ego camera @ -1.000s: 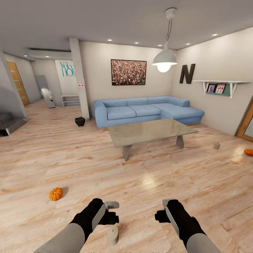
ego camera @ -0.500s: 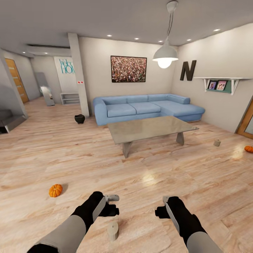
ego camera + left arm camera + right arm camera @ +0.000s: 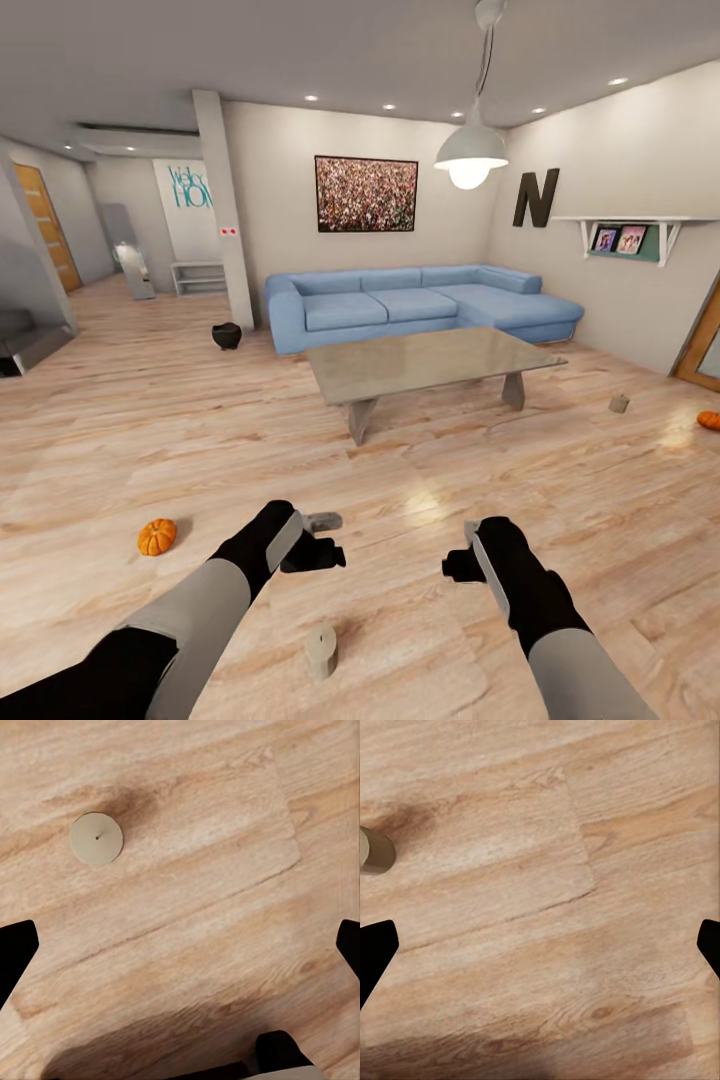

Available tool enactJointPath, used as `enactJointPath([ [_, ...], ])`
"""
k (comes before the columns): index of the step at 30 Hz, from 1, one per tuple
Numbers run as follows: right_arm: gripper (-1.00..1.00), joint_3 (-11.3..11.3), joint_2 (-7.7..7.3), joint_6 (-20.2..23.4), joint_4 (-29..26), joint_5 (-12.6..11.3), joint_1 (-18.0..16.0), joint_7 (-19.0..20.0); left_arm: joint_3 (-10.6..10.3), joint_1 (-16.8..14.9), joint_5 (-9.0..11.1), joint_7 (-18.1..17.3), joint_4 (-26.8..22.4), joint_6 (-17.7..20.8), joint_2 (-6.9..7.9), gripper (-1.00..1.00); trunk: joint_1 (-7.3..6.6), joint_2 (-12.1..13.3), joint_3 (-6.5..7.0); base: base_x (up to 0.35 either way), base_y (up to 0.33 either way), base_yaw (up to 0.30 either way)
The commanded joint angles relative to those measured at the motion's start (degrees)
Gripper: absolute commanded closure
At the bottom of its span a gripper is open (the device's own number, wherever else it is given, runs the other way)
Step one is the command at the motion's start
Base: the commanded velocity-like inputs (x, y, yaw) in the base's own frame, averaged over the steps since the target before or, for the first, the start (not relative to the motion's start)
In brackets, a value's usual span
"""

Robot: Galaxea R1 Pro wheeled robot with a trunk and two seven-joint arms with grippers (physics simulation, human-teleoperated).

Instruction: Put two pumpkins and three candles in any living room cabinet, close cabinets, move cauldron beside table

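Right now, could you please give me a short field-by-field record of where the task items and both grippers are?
near candle: upright on the floor, between the arms
far candle: on the floor, right of the table
table: in front of the blue sofa
left pumpkin: on the floor
right pumpkin: at the picture's right edge
cauldron: on the floor by the sofa's left end
left gripper: open, empty
right gripper: open, empty
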Motion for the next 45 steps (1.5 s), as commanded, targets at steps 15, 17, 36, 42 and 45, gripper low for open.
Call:
enactJointPath([
  [15,-1.00,0.08,0.11,1.53,-0.16,0.47,-0.67,0.14,-0.11,-0.14,4.32,7.85,2.25,0.57,0.00,-1.00,3.29,-6.06,-2.76,0.000,0.000,0.000],
  [17,-1.00,0.09,0.12,1.53,-0.18,0.49,-0.69,0.14,-0.19,-0.17,4.53,13.82,2.17,0.74,0.00,-1.00,3.73,-6.86,-3.12,0.000,0.000,0.000],
  [36,-1.00,0.29,0.12,1.53,-0.15,0.38,-0.67,0.14,-0.58,-0.14,4.56,13.89,2.14,1.24,0.00,-1.00,7.91,-14.48,-6.58,0.000,0.000,0.006],
  [42,-1.00,0.40,0.12,1.48,-0.13,0.33,-0.67,0.22,-4.21,-0.14,4.54,10.61,2.16,0.87,0.00,-1.00,9.22,-16.89,-8.04,0.000,0.000,0.111],
  [45,-1.00,0.40,0.12,1.41,-0.13,0.34,-0.67,0.22,-6.33,-0.14,4.54,10.43,2.15,0.76,0.00,-1.00,9.88,-18.09,-8.81,0.000,0.000,0.127],
])
